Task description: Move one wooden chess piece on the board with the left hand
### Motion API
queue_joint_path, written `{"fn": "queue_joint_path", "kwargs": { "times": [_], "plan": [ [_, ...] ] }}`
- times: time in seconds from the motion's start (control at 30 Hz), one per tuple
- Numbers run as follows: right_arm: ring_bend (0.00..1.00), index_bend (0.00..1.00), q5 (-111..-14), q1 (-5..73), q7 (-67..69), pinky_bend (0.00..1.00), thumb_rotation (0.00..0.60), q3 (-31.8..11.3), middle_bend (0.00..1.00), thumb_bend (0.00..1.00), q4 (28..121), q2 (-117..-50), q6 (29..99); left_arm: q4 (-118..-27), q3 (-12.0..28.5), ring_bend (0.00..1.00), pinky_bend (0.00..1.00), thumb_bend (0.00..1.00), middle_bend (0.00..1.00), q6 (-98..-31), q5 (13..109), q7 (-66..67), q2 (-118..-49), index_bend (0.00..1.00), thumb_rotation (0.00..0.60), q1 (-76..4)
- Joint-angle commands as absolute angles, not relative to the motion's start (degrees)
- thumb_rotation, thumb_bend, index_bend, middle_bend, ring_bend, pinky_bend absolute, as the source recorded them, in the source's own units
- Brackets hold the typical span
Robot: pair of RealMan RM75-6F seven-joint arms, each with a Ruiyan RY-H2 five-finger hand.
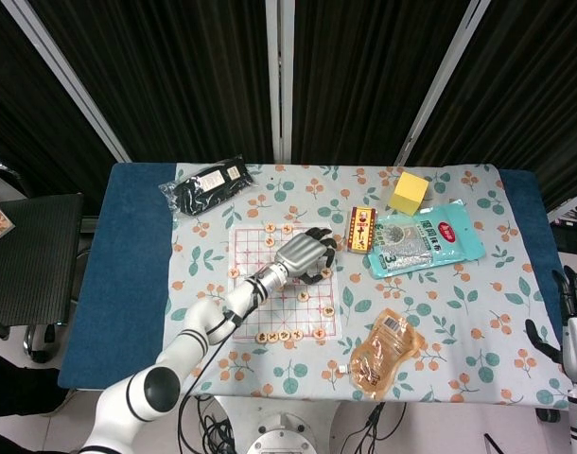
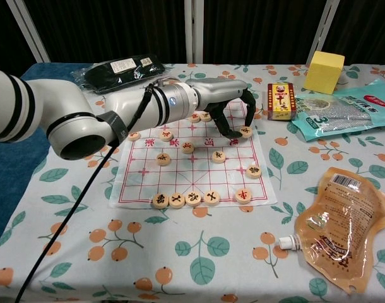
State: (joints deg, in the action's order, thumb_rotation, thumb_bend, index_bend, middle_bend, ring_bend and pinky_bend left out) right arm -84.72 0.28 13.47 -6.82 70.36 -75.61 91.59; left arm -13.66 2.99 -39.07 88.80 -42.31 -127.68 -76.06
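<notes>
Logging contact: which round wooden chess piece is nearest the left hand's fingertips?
The round wooden chess piece at the board's far right edge, right beside the left hand; the others lie farther off.
</notes>
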Motion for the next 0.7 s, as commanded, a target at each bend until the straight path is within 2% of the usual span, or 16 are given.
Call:
{"fn": "queue_joint_path", "kwargs": {
  "times": [0.03, 0.4, 0.7],
  "plan": [
    [0.0, 0.0, -84.8, 0.3, 13.5, 0.0, 0.6, -6.8, 0.0, 0.25, 70.4, -75.6, 91.6, -13.2, 3.2, 0.04, 0.11, 0.33, 0.2, -38.7, 88.5, -42.3, -128.0, 0.52, 0.6, -76.2],
    [0.0, 0.0, -84.5, 0.0, 13.5, 0.0, 0.6, -6.9, 0.0, 0.25, 70.5, -75.4, 91.8, -12.0, 3.3, 0.04, 0.11, 0.33, 0.2, -37.4, 88.0, -42.4, -129.0, 0.51, 0.6, -76.3],
    [0.0, 0.0, -84.4, 0.1, 13.0, 0.0, 0.6, -6.9, 0.0, 0.25, 70.7, -75.4, 91.5, -12.2, 3.3, 0.04, 0.11, 0.32, 0.2, -37.9, 88.0, -43.5, -128.9, 0.34, 0.6, -76.4]
  ]
}}
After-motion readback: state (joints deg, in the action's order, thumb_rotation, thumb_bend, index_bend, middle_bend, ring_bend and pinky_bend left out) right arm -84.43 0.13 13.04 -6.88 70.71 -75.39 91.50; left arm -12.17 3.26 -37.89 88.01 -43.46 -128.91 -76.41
